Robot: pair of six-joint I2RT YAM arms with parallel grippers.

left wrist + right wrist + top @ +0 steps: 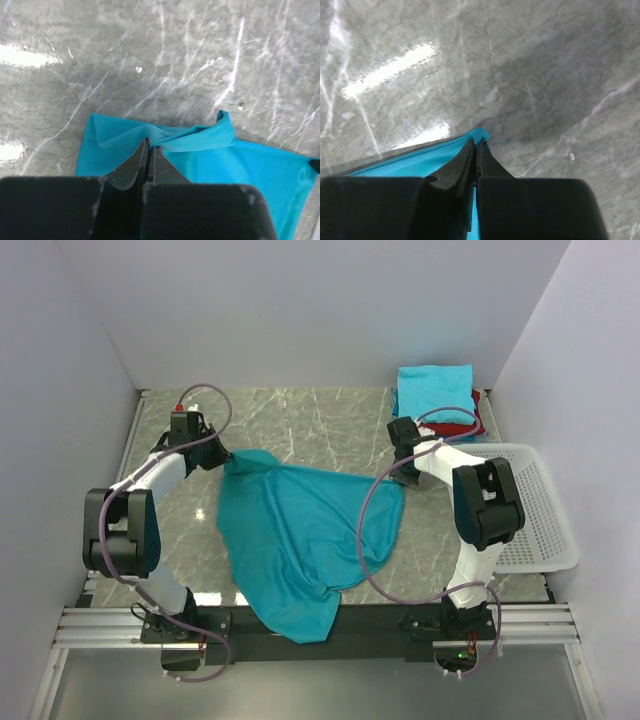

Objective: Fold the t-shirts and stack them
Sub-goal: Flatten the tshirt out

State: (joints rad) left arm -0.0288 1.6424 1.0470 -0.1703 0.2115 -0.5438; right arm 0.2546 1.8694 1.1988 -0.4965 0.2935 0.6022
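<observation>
A teal t-shirt [300,540] lies rumpled across the middle of the marble tabletop [310,415], and its lower part drapes over the near edge. The left gripper [148,146] is clamped on a bunched fold at the garment's far-left corner. The right gripper [476,145] is pinched tight on its far-right tip, low over the marble. In the far right corner a folded turquoise shirt [436,385] lies on a red shirt [468,426], beside a white basket [545,530] along the right edge.
</observation>
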